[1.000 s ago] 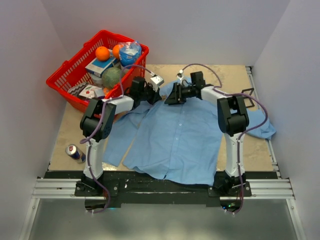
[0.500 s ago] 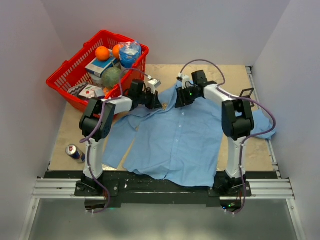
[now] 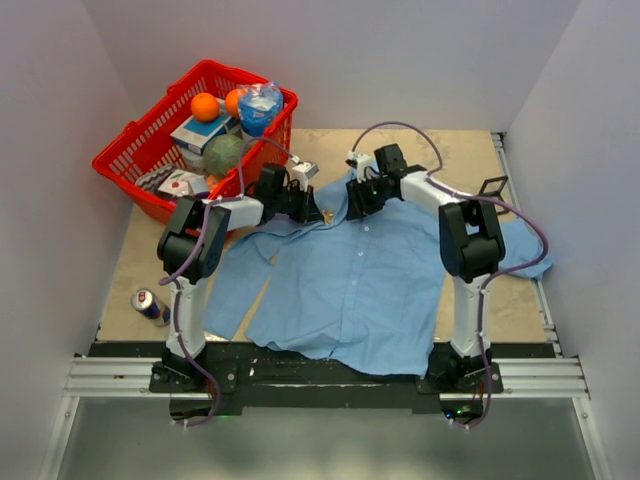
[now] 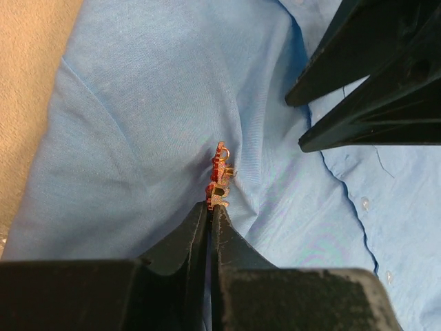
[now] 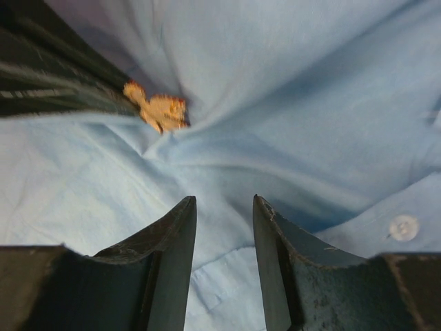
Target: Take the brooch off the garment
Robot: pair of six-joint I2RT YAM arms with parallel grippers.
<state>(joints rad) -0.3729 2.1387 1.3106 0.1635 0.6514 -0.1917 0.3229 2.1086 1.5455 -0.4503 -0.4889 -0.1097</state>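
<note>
The left gripper has its two fingers pinched shut on the bottom end of the little red brooch. The brooch sits near the top of the blue shirt, and the cloth bunches up around it. The right gripper is just beside it, fingers apart, low over the shirt. To do this well, I think the right gripper should hold the cloth down next to the brooch. Then the left one can pull slowly and straight, so the shirt does not lift or tear.
</note>
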